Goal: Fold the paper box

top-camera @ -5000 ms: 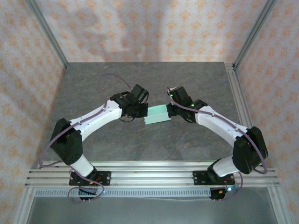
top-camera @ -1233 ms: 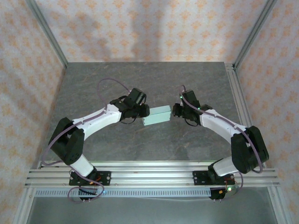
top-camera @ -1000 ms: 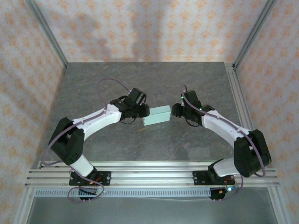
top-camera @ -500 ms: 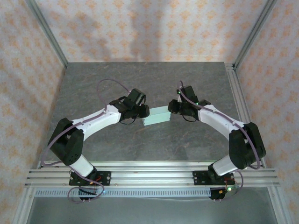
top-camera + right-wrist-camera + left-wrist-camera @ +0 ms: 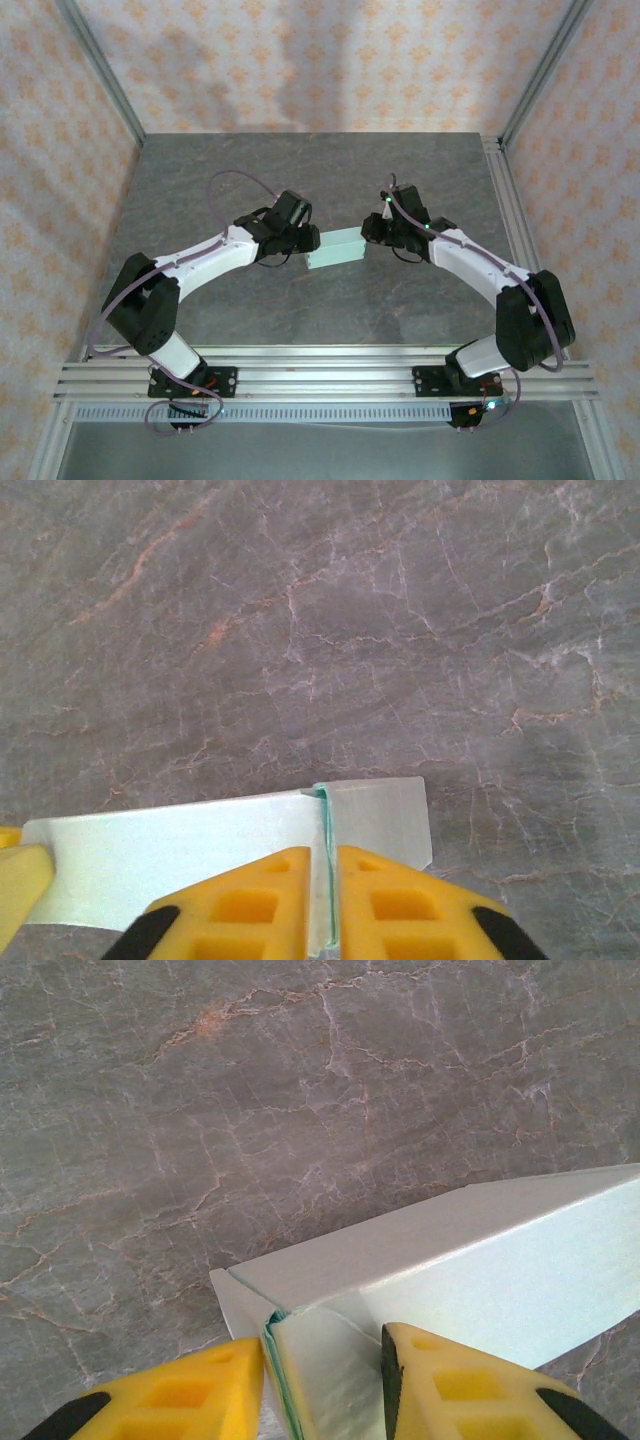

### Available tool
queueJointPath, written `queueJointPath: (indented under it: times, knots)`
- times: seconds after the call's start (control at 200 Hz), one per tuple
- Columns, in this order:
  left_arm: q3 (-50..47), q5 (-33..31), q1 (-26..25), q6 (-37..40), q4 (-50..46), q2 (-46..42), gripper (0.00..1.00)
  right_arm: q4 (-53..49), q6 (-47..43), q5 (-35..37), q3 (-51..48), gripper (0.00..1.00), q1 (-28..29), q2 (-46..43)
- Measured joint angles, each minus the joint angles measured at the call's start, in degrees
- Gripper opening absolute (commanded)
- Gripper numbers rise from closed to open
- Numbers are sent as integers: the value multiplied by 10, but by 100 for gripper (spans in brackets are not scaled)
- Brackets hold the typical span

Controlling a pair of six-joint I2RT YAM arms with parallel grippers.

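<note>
Three times meeting the same pale wallpaper (image 5: 300, 60) with orange ornaments when looking round the cell: at the left, at the back, at the right. Looking down next at the grey marbled table (image 5: 200, 190), flat and hard, probably giving little friction to thin card.

Finding the paper box (image 5: 335, 248) near the middle of it, between the two arms, as a long closed sleeve in pale mint. Not managing to tell whether resting on the top or hanging just above it. Judging it as very light, fairly stiff along the creases but easily dented on the broad faces, and sliding readily on such a smooth top. Advising therefore to take hold at the short ends and the flap edges, not pressing on the middle of the walls.

Seeing the left gripper (image 5: 308, 243) clamping the left end, its yellow fingers (image 5: 180, 1400) pressing on both sides of the end flap. Seeing the right gripper (image 5: 368, 235) pinching the opposite end, its fingers (image 5: 250, 900) standing nearly together with only a thin card edge between.

Estimating the present step as closing of the end flaps; expecting gentle, even pressure to be enough.
</note>
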Motion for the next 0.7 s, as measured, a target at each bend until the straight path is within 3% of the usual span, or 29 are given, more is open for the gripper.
queueJointPath:
  times: [0.09, 0.26, 0.475, 0.701]
  knots:
    - [0, 0, 0, 0, 1, 0, 35, -1, -2, 0, 0, 22, 0, 3]
    - [-5, 0, 0, 0, 4, -3, 35, 23, 5, -4, -13, 0, 0, 19]
    - [-7, 0, 0, 0, 8, -4, 34, 34, 2, -4, -24, 0, -2, 7]
    - [-8, 0, 0, 0, 12, -4, 33, 23, -28, 24, -28, 42, 1, -35]
